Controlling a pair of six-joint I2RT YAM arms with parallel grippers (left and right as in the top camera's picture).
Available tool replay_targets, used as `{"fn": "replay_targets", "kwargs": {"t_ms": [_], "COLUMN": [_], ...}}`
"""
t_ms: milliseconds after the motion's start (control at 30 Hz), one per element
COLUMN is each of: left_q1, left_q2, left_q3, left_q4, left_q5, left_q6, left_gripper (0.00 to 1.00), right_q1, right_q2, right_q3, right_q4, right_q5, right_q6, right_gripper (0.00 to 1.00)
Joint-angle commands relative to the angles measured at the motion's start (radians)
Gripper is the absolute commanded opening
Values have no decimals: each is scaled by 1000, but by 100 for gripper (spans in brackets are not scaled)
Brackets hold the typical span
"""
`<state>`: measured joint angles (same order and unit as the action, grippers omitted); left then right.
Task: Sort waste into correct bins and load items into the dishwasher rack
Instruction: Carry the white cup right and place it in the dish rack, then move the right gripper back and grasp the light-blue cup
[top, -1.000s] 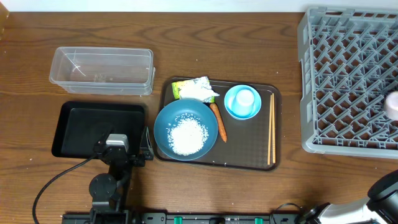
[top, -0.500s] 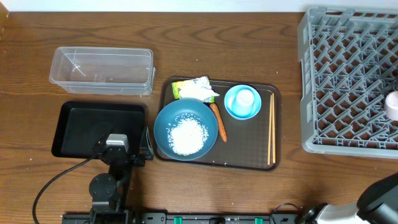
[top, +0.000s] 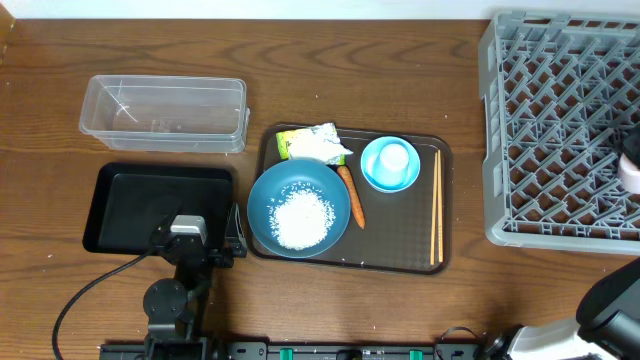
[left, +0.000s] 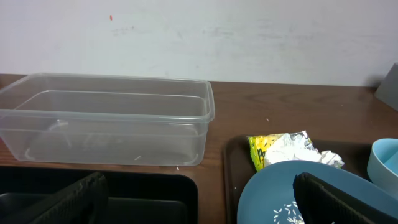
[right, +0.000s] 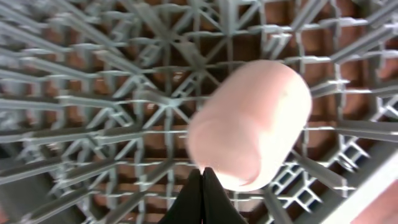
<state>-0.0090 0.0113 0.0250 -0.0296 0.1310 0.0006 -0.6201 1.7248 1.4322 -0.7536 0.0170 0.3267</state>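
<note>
The dishwasher rack (right: 93, 93) is lying under your right tool (right: 203, 180), which is pinching shut on nothing. The large blue bowl (left: 273, 186) is sitting ahead-right of your wide-open left tool (left: 199, 202). A pale pink cup (right: 252, 124) is resting just beyond the right tool's tips.

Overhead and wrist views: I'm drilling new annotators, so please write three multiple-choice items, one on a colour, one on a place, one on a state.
1. The dishwasher rack is: A grey; B black; C blue.
2. The carrot lies: A in the dishwasher rack; B on the brown tray, beside the large blue bowl; C inside that bowl.
3. The right gripper is: A wide open; B shut on the carrot; C shut, holding nothing.

Answers: A, its lattice and walls are grey. B, it lies on the tray by the bowl's right rim. C, the fingers meet with nothing between them.
</note>
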Motion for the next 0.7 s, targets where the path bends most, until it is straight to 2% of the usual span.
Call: {"fn": "replay_targets", "kwargs": {"t_ms": [0,433,667], "left_q1": [-3,-3,-3], "left_q2": [-6,-6,-6], "left_q3": [-21,-21,-21], "left_q4": [-26,-26,-26], "left_q5": [14,14,14], "left_q6": [3,3,3], "left_gripper": [98,98,98], "right_q1": [-10,-94,-57], "right_q2": [24,33,-106], "right_q3": [12,14,53], "right_q4": [-15,10,13], "right_q5": [119,122,-95], "right_q6": [31,14,36], "right_gripper": [1,1,3]}}
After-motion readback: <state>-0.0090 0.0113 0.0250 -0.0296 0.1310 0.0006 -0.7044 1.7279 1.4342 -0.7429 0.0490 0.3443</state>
